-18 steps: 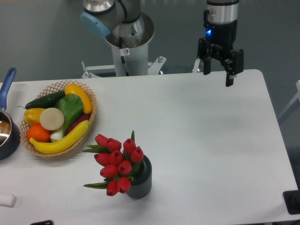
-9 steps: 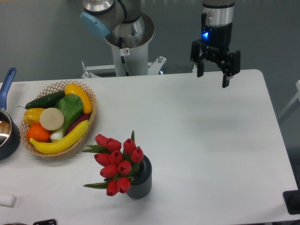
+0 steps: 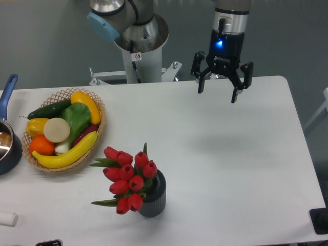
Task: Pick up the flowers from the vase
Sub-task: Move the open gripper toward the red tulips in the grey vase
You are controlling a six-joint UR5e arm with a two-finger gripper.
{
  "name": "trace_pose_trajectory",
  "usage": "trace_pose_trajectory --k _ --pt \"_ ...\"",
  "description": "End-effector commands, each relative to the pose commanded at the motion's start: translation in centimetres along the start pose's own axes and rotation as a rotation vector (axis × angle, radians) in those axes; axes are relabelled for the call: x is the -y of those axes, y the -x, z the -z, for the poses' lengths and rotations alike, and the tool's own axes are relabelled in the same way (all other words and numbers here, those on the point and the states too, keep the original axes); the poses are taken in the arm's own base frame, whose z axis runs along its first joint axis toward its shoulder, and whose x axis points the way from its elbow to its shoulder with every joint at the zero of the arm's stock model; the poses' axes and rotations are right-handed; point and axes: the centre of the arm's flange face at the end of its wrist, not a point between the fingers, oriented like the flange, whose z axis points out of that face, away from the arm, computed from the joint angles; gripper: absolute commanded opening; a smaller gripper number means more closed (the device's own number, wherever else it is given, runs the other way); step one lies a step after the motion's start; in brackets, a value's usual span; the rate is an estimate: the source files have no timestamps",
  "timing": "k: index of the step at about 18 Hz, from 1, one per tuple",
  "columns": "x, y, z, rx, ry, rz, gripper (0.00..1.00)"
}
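I found the flowers seated in the vase, which stood upright on the table near its front edge. The red buds leaned out over the vase's left rim, with green leaves spreading to the left. The gripper hung above the table's far edge, well apart from the vase, up and to its right. Its fingers were spread wide and released, grasping nothing, and pointed downward. A blue light showed on the gripper body.

To the upper left of the vase I noted a wicker basket holding a banana, a cucumber, an orange and other produce. Further left of the vase, at the frame edge, sat a dark pot with a blue handle. A small white object lay at the front edge, left of the vase; I could not identify it.
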Motion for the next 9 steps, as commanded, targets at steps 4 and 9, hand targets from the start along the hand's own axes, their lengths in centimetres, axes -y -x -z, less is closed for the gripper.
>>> trace_pose_trajectory --k 4,9 --pt "1.0 -1.3 -2.6 -0.019 -0.012 -0.036 1.0" --pt "1.8 -2.0 -5.2 -0.045 -0.024 -0.083 1.0"
